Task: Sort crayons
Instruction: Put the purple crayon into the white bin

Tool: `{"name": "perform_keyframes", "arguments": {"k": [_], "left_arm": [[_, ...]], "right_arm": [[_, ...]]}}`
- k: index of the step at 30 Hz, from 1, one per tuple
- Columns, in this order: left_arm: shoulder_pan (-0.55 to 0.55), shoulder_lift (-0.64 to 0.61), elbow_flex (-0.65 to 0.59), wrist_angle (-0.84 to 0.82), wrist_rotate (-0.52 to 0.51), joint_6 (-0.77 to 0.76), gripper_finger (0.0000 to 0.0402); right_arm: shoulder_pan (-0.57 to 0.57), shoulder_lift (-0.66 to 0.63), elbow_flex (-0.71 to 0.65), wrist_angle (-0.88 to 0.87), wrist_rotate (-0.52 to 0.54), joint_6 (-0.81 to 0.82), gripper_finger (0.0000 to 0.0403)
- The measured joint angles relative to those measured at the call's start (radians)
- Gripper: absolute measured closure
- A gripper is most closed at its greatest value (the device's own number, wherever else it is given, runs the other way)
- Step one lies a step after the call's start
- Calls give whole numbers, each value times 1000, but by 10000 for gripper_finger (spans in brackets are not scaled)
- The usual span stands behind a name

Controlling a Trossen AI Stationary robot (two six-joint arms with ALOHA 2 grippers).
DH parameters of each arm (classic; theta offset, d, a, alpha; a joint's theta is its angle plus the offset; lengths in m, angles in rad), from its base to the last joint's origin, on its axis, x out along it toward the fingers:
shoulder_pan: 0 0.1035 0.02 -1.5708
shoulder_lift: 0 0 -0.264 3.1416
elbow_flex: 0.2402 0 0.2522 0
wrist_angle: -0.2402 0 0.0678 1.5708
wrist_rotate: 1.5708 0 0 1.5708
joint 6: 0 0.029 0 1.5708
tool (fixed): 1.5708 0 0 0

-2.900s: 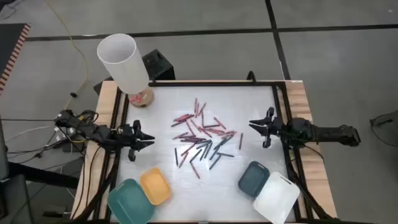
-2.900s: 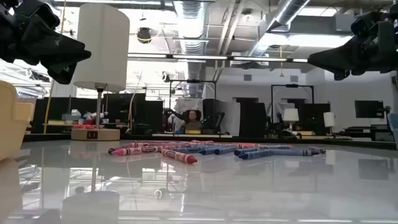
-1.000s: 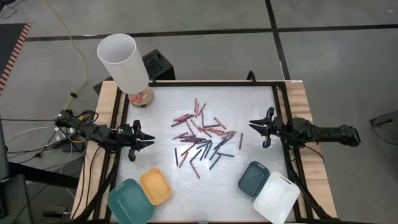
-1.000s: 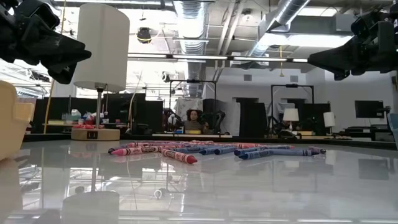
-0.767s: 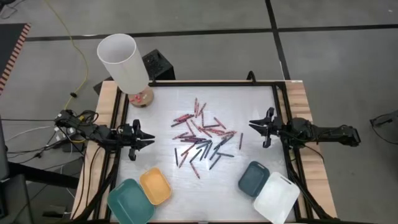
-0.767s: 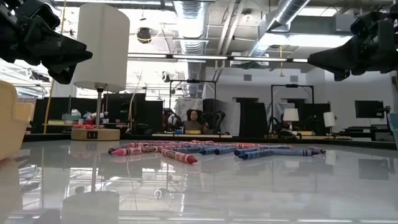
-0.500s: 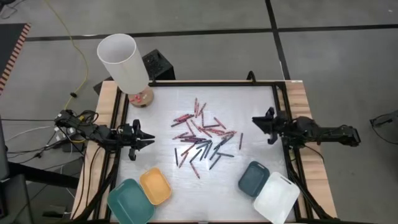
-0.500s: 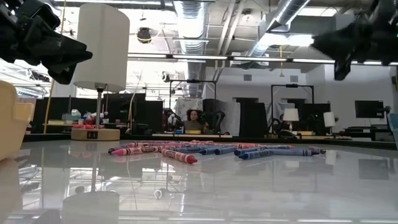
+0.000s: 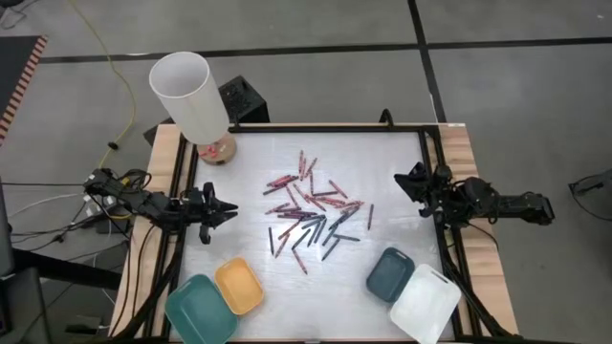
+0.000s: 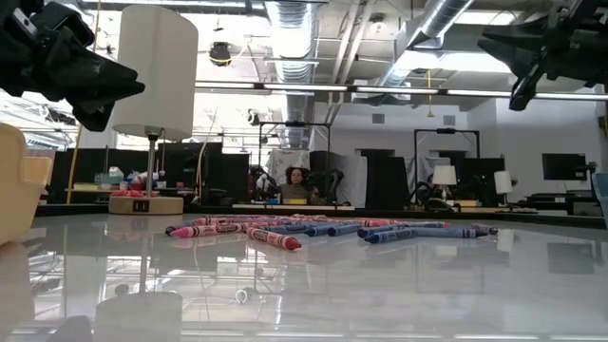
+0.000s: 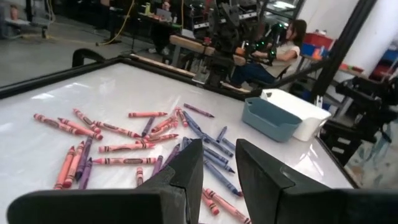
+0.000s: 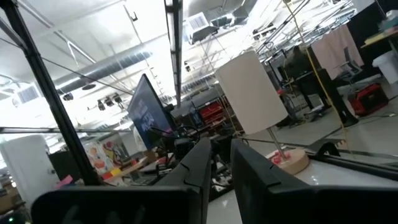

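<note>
1. My left claw (image 9: pixel 226 212) sits at left-centre of the high view, over the table's (image 9: pixel 249 162) left edge. Fingers (image 11: pixel 198 163) show a narrow gap in the left wrist view, nothing between them, touching nothing.
2. My right claw (image 9: pixel 405 183) is at right-centre of the high view, over the table's right edge and clear of the surface. In the right wrist view its fingers (image 12: pixel 202 163) stand slightly apart with only a slim gap; empty, it points up toward the lamp (image 12: pixel 252 93).
3. The crayons (image 9: pixel 311 212) lie loose in a scatter at the centre of the high view, between the two claws and apart from both. Reds and pinks mostly toward the upper part of the pile, dark blue ones lower.
4. Trays along the bottom of the high view: teal tray (image 9: pixel 200 311) and yellow tray (image 9: pixel 239 286) lower left, touching; dark-blue tray (image 9: pixel 389 272) and white tray (image 9: pixel 425 305) lower right, touching. I see no crayons in them.
5. The lamp stands at upper left of the high view, at the table's corner.
</note>
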Motion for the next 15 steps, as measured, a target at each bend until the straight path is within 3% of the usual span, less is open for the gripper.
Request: {"name": "perform_keyframes", "arguments": {"k": [7, 15], "left_arm": [[0, 0, 0, 45, -15, -44, 317], [0, 0, 0, 30, -17, -33, 317]], "right_arm": [[0, -2, 1, 24, 8, -3, 323], [10, 1, 2, 29, 35, 204, 323]]}}
